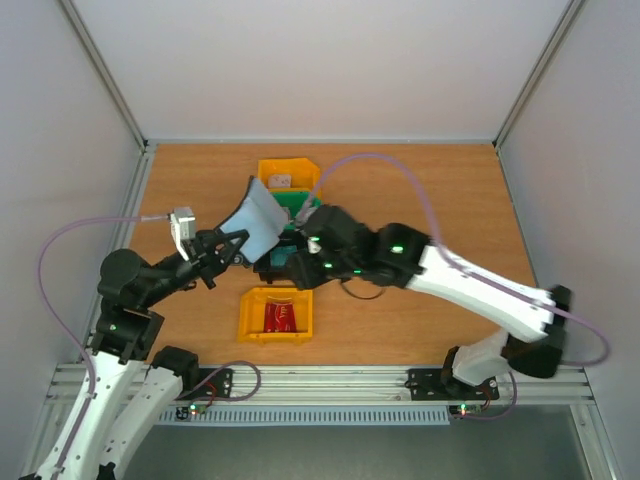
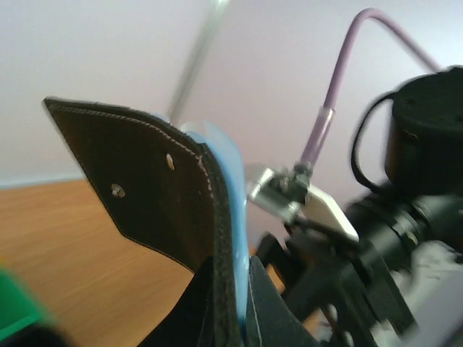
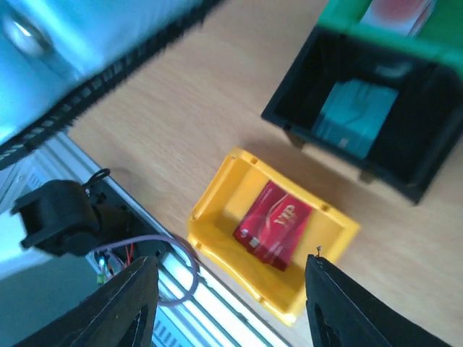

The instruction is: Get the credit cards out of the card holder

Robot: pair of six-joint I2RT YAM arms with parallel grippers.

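Fingers point(image 3: 126, 307) on the right gripper point(image 3: 231, 266) are spread wide, nothing between them. My left gripper point(image 1: 222, 248) is clamped on the floppy card holder point(image 1: 255, 222), held off the table point(image 1: 450, 200) at 9 o'clock of centre. A red card point(image 3: 275, 224) sits in the yellow bin point(image 3: 217, 191) at 6 o'clock, a teal card point(image 3: 354, 116) in the black bin point(image 3: 296, 87). Cards look thin, stiff, slick, so I'd pinch an exposed edge.
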